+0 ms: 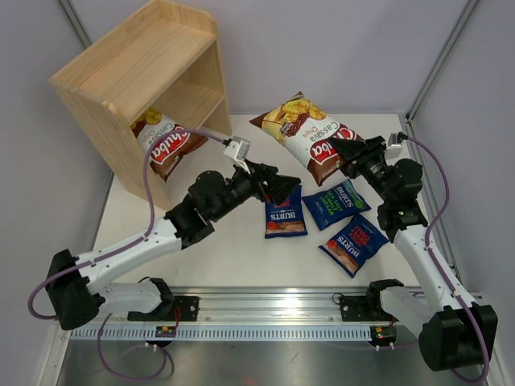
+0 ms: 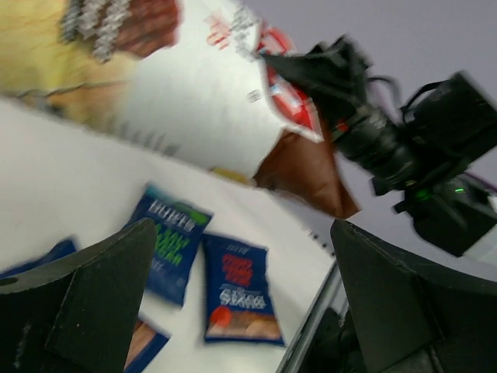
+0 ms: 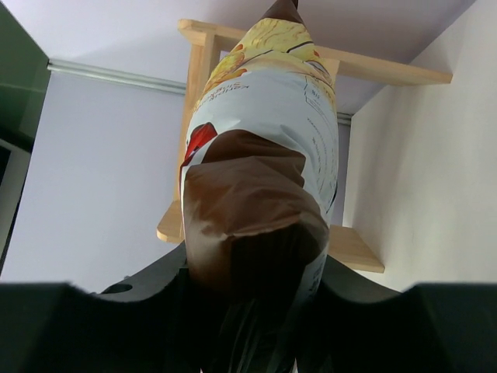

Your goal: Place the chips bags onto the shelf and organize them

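The right wrist view is showing the right gripper [image 3: 252, 294] pinching the brown end of one Chuba bag [image 3: 260, 148]. The left gripper [image 1: 286, 189] is gaping empty, centre frame. Only the top view is showing a second Chuba bag [image 1: 165, 145] lying inside the shelf [image 1: 137, 72], upper left.

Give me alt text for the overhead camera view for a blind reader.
The right gripper holds up a large Chuba bag; the left gripper is open. A second Chuba bag sits in the wooden shelf, three blue bags on the table.
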{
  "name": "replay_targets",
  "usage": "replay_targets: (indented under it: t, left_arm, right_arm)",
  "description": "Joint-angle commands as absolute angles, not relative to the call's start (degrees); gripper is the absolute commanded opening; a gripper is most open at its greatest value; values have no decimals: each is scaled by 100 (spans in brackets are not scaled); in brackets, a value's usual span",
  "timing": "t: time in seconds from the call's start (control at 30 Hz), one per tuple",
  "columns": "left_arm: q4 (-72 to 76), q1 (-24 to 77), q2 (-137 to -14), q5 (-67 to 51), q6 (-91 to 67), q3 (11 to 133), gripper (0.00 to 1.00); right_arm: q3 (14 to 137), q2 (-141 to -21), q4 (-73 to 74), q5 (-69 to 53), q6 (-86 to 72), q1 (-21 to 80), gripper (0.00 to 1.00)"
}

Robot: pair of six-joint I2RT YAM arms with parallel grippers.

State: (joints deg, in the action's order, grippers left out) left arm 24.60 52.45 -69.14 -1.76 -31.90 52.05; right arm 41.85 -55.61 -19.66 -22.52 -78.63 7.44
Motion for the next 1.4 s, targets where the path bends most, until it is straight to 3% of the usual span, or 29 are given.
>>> replay_targets:
  t: [0.0, 0.03, 0.23, 0.5, 0.73, 1.1, 1.37]
  left_arm:
    - [-65, 5247, -6356, 1043, -2891, 5781, 99]
    - [-1123, 5247, -6276, 1585, -2918, 6062, 99]
    - [-4080, 5247, -5810, 3187, -2786, 7047, 99]
    - [-6265, 4966, -5660, 4298, -2760, 8191, 99]
    - [-6354, 3983, -5467, 4069, -1953, 8131, 99]
    - [-5337, 3946, -4035, 4728, -2048, 7120, 99]
    - [-3964, 3815, -2665, 4333, -1661, 6047, 99]
  right_arm:
    - [4263, -5598, -2891, -2574, -7541, 747, 27]
    - [4280, -5668, -3100, -2688, -7550, 756, 28]
    - [4745, -6345, -3515, -2935, -7524, 764, 28]
    - [5694, -7513, -3665, -2734, -7374, 1282, 28]
    - [6591, -8718, -4008, -2268, -7216, 1994, 27]
    - [8296, -10282, -3964, -2056, -7075, 2514, 26]
    - [9202, -11187, -3911, -2101, -7269, 2742, 26]
